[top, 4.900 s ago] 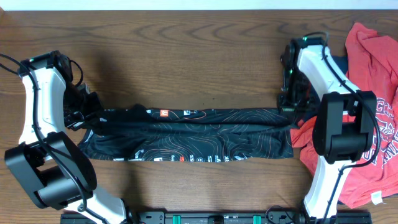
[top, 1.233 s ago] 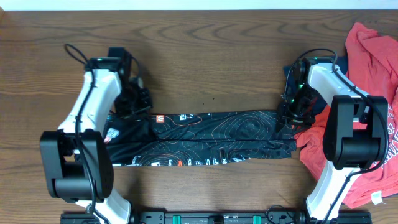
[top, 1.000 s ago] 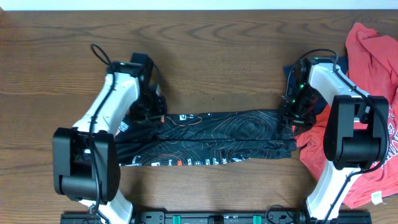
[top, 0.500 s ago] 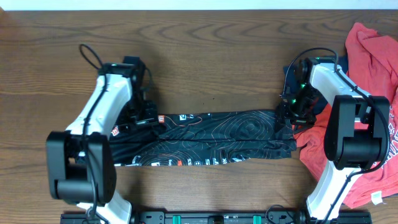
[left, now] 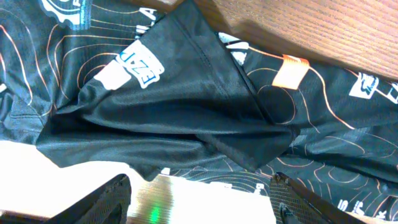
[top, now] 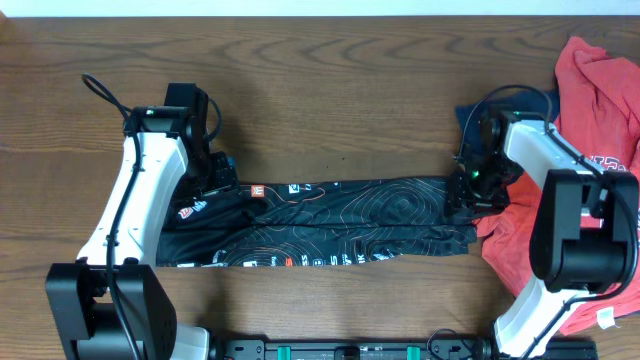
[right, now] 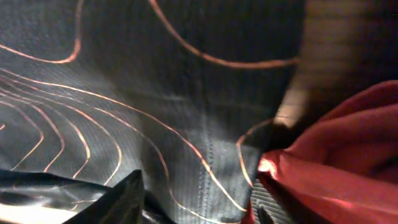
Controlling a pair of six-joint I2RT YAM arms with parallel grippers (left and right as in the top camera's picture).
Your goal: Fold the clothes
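**Both ends could snag**

The black jersey (top: pixel 340 225) lies in a long band across mid-table, its right end touching the red T-shirt (top: pixel 590 90). The left gripper (left: pixel 199 200), jaws spread, hangs over rumpled layers and may pinch too many. The right gripper (top: pixel 466 194) holds its jaws half-open, though I cannot tell whether they are moving; it may catch red cloth.

Small white logos on black jersey (left: pixel 186 112), white print on red T-shirt (top: pixel 592 85), none legible
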